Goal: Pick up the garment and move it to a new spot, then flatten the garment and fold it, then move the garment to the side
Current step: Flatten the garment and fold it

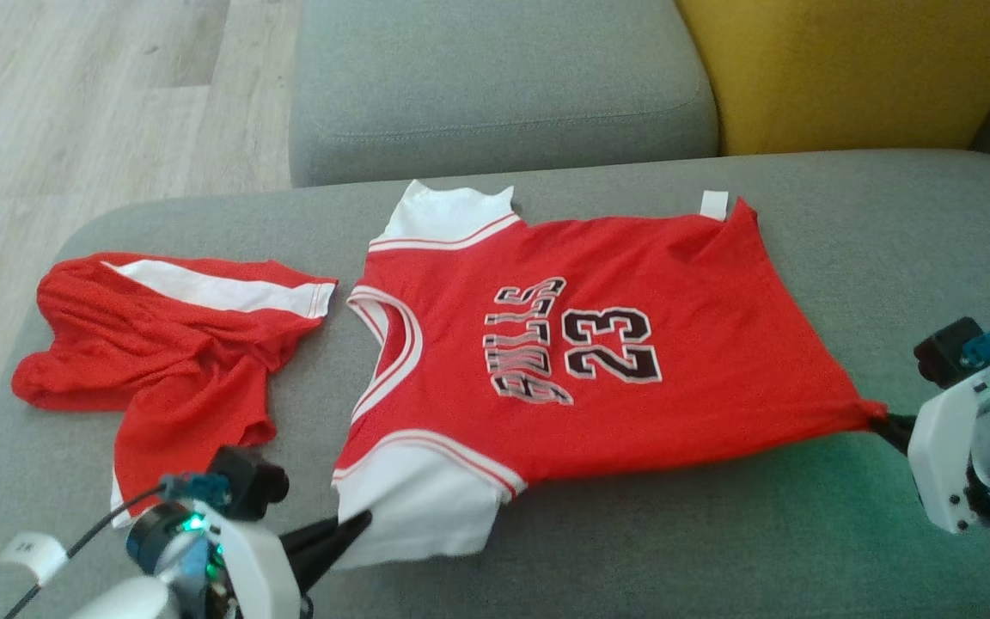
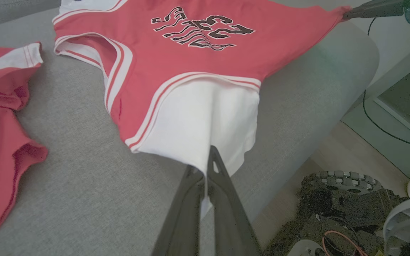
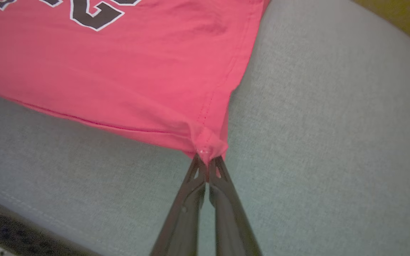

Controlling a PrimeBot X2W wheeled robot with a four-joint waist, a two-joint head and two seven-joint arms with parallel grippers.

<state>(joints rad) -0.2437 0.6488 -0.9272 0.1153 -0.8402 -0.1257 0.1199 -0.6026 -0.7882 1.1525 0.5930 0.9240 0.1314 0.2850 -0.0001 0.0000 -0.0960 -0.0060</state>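
The garment (image 1: 598, 344) is a red jersey with white sleeves and the number 23, spread out over the grey sofa seat (image 1: 701, 533), its near side held up by both grippers. My left gripper (image 1: 359, 522) is shut on the near white sleeve (image 2: 205, 124), pinching its edge in the left wrist view (image 2: 206, 167). My right gripper (image 1: 880, 419) is shut on the jersey's near hem corner (image 3: 206, 144), pulling the cloth taut; its fingertips (image 3: 208, 161) meet on the stitched corner. In the left wrist view the right gripper's fingers (image 2: 368, 10) show at the far corner of the jersey.
A crumpled pair of red shorts with a white stripe (image 1: 168, 344) lies on the seat left of the jersey. A grey back cushion (image 1: 495, 86) and a yellow cushion (image 1: 856, 69) stand behind. Wooden floor (image 1: 74, 103) lies beyond the seat's left edge. The robot's wheeled base (image 2: 340, 206) sits below the seat's front.
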